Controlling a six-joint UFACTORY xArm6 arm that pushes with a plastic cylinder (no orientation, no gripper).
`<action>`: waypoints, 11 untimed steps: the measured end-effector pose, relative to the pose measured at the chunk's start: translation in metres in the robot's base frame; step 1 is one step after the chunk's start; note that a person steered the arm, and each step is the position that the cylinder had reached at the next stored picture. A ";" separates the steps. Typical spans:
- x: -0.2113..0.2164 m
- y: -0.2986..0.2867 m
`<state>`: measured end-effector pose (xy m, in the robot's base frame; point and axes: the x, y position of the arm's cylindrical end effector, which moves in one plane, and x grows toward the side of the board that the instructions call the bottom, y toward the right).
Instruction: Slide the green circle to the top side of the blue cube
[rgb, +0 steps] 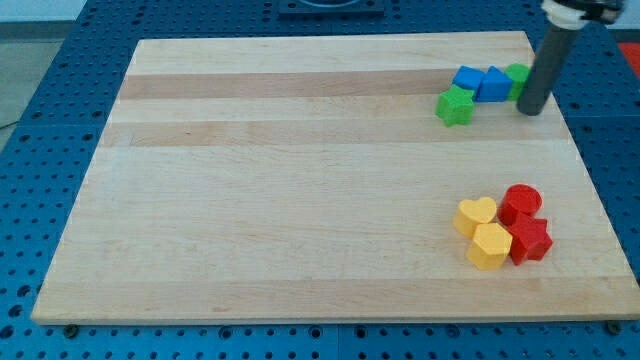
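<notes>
My tip (533, 110) rests on the board at the view's upper right. A green block (517, 73), probably the green circle, sits just left of the rod and touches it; the rod hides part of it. A blue triangle (495, 85) lies directly left of that green block, touching it. A second blue block (466, 78), the cube, adjoins the triangle's left side. Another green block (455, 105), with a jagged outline, sits below and left of the blue pair.
At the view's lower right there is a cluster: a yellow heart (476, 215), a yellow hexagonal block (490, 246), a red circle (521, 202) and a red star-like block (531, 241). The board's right edge (580, 150) is close to my tip.
</notes>
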<state>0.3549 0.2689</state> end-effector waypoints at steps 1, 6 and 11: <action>0.000 0.028; -0.081 0.029; -0.083 -0.116</action>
